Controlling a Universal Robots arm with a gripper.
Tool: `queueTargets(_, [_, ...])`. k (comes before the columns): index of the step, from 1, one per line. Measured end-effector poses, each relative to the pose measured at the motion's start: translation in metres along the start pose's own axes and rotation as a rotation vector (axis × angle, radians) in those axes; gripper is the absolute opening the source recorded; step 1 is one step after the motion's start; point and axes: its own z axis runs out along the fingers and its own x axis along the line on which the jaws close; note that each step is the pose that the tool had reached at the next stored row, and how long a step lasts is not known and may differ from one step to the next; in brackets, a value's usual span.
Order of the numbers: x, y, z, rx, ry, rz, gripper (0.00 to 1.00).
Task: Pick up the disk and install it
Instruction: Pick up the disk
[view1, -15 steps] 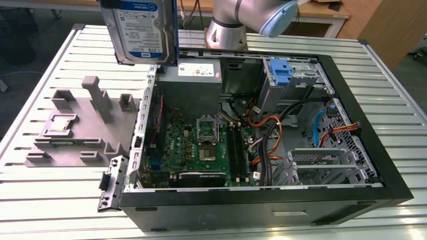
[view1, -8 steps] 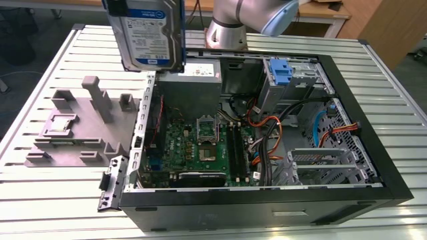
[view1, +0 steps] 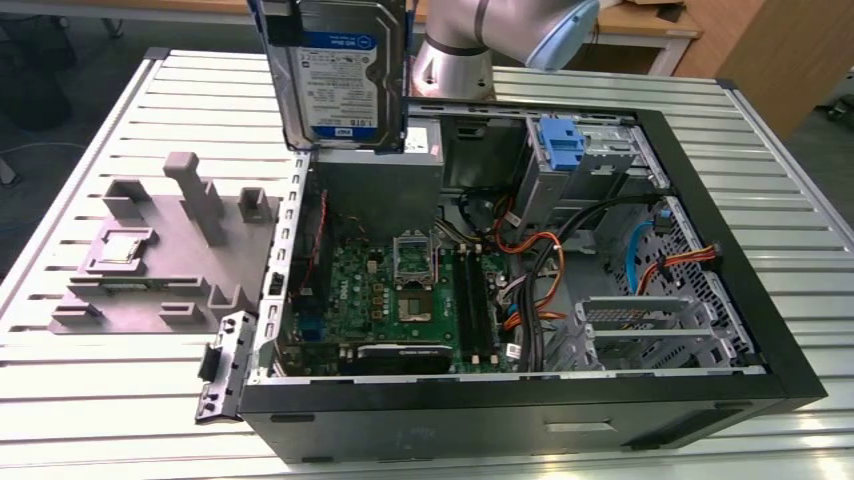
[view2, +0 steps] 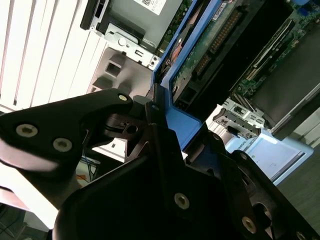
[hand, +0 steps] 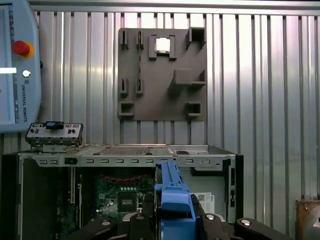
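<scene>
The disk (view1: 340, 80), a silver hard drive with a white-and-blue label and blue carrier rails, hangs upright in the air over the back left corner of the open computer case (view1: 534, 392). In the second wrist view my gripper (view2: 152, 107) is shut on the disk's blue rail, and the disk's (view2: 210, 45) green circuit side runs away from the black fingers (view2: 117, 102). In the first wrist view the blue rail of the disk (hand: 172, 192) stands between the fingers (hand: 210, 220), above the case interior.
A grey fixture plate (view1: 160, 260) with a small silver chip (view1: 120, 248) lies on the slatted table at the exterior view's left of the case. Inside the case are the motherboard (view1: 400, 290), cables and a drive cage with a blue latch (view1: 563, 145). The arm (view1: 494, 40) rises behind.
</scene>
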Motion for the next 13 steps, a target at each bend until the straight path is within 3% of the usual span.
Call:
queueTargets(9, [0.0, -0.0006, 0.0003, 0.0001, 0.0, 0.0, 0.37])
queueTargets(13, [-0.0001, -0.0081, 0.0003, 0.0001, 0.0, 0.0, 0.37])
